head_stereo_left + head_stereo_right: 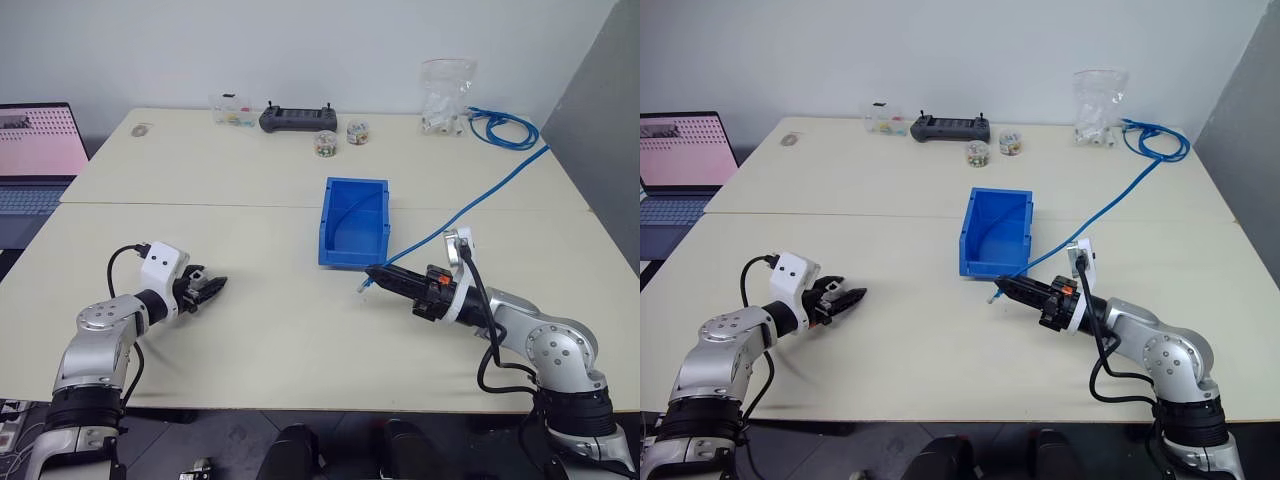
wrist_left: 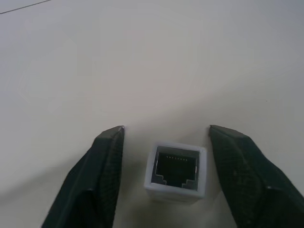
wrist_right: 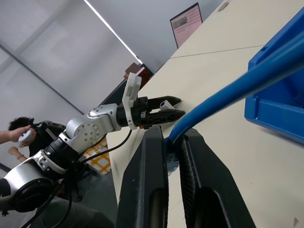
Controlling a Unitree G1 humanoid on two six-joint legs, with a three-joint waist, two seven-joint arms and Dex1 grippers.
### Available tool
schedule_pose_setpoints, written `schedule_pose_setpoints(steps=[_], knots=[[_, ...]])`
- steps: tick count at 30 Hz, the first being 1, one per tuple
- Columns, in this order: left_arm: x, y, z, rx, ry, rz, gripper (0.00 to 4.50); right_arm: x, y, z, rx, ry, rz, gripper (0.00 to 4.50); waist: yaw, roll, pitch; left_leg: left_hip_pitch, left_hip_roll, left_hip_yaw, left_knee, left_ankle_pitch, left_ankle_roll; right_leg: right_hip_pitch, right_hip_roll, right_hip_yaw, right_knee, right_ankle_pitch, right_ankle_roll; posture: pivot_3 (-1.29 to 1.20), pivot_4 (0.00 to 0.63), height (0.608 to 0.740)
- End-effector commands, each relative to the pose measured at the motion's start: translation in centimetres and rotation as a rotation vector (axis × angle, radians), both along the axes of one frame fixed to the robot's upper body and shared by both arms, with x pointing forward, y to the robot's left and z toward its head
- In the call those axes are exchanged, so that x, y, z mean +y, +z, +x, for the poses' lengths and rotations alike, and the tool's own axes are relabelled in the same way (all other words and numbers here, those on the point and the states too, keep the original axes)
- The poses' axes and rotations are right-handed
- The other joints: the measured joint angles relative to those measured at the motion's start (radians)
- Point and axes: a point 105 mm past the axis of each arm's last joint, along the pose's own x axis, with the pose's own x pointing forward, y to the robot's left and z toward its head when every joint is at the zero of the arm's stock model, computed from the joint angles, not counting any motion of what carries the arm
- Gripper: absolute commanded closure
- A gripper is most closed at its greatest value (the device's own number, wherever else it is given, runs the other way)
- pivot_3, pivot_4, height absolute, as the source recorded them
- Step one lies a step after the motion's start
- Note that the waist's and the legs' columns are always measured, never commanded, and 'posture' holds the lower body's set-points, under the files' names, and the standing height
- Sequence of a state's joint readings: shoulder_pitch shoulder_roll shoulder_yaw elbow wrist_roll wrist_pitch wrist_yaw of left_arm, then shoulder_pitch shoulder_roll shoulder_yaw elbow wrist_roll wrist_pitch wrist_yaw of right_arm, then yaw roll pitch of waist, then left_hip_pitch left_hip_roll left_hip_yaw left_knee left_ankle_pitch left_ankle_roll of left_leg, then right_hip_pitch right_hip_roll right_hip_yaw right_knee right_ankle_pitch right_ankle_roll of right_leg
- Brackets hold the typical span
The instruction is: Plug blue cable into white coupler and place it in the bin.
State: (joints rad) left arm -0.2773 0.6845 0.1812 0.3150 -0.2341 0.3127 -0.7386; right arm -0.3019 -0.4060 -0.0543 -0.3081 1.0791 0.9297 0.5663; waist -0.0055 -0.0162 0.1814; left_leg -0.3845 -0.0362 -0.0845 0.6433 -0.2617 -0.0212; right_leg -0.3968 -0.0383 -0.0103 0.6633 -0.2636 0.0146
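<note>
Two hands are facing each other: the left hand [image 2: 166, 137] is bracketing the white coupler [image 2: 175, 172], half-open, socket pointing back toward the left wrist, while the right hand [image 1: 372, 276] is clamping the blue cable [image 1: 470, 208] beside the bin [image 1: 352, 222].

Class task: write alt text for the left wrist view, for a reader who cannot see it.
A small white coupler sits on a pale table between the two black fingers of the left gripper, its dark socket opening facing the camera. The fingers stand on either side of it with a gap to each, not touching it.
</note>
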Motion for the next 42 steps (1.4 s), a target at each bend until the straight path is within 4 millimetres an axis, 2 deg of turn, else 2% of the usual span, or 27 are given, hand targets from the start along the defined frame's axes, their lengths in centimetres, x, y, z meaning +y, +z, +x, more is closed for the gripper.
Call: schedule_pose_setpoints(steps=[1,7,9,11,14,18,24,27,35,42], knots=[[0.7,0.2,0.1,-0.001,0.011,0.033,2.44,0.2,0.9,-0.4,-0.046,0.013,0.005,4.44,-0.001,0.0,0.0,0.0,0.0,0.0,0.0,0.0,0.0,0.0,0.0,0.0,0.0,0.0,0.0,0.0,0.15,0.74],[0.4,-0.1,0.1,0.008,-0.011,0.018,3.64,0.1,0.9,-0.4,-0.048,0.009,0.003,4.44,-0.001,0.0,0.0,0.0,0.0,0.0,0.0,0.0,0.0,0.0,0.0,0.0,0.0,0.0,0.0,0.0,0.15,0.74],[0.1,-0.1,0.0,0.011,-0.028,0.01,3.68,0.1,0.9,-0.4,-0.049,0.008,0.003,4.44,-0.001,0.0,0.0,0.0,0.0,0.0,0.0,0.0,0.0,0.0,0.0,0.0,0.0,0.0,0.0,0.0,0.15,0.74],[-1.1,0.1,-0.3,0.012,-0.099,-0.008,3.68,0.1,0.9,-0.4,-0.05,0.005,0.002,4.44,-0.001,0.0,0.0,0.0,0.0,0.0,0.0,0.0,0.0,0.0,0.0,0.0,0.0,0.0,0.0,0.0,0.15,0.74],[-4.3,0.5,-1.6,0.019,-0.278,-0.025,3.68,-0.1,0.8,-0.6,-0.062,-0.001,-0.019,4.44,-0.001,0.0,0.0,0.0,0.0,0.0,0.0,0.0,0.0,0.0,0.0,0.0,0.0,0.001,-0.001,0.0,0.15,0.74],[-10.0,1.2,-4.2,0.06,-0.586,-0.048,3.68,-0.2,0.6,-1.1,-0.093,-0.001,-0.058,4.44,0.004,0.0,0.0,-0.001,-0.001,0.0,0.0,0.0,0.0,0.0,-0.002,0.001,-0.001,0.002,-0.003,0.0,0.15,0.74],[-14.0,1.0,-6.1,0.132,-0.8,-0.068,3.68,-0.3,0.5,-1.8,-0.159,0.001,-0.13,4.44,-0.003,0.0,0.0,-0.002,-0.001,0.0,0.001,0.0,0.0,0.0,0.0,0.0,0.0,0.0,0.001,0.0,0.15,0.74],[-15.5,0.6,-6.4,0.15,-0.865,-0.06,3.68,-0.5,0.2,-1.9,-0.21,0.0,-0.192,4.44,-0.003,0.0,0.0,-0.001,0.0,0.0,0.001,0.0,0.0,0.0,0.001,0.0,0.0,-0.001,0.002,0.0,0.15,0.74],[-17.7,-0.9,-6.4,0.122,-1.011,0.024,3.68,-0.5,0.0,-1.7,-0.325,0.024,-0.291,4.44,0.0,-0.001,0.0,-0.001,-0.001,0.0,0.001,0.0,0.0,0.0,0.001,0.0,0.0,-0.001,0.002,0.0,0.15,0.74],[-18.7,-1.4,-6.2,0.088,-1.051,0.013,3.68,0.3,-0.2,-1.9,-0.365,0.053,-0.303,4.45,-0.001,-0.001,0.001,-0.001,-0.001,0.0,0.001,0.0,0.0,0.0,0.001,0.0,0.0,-0.001,0.002,0.0,0.15,0.74]])
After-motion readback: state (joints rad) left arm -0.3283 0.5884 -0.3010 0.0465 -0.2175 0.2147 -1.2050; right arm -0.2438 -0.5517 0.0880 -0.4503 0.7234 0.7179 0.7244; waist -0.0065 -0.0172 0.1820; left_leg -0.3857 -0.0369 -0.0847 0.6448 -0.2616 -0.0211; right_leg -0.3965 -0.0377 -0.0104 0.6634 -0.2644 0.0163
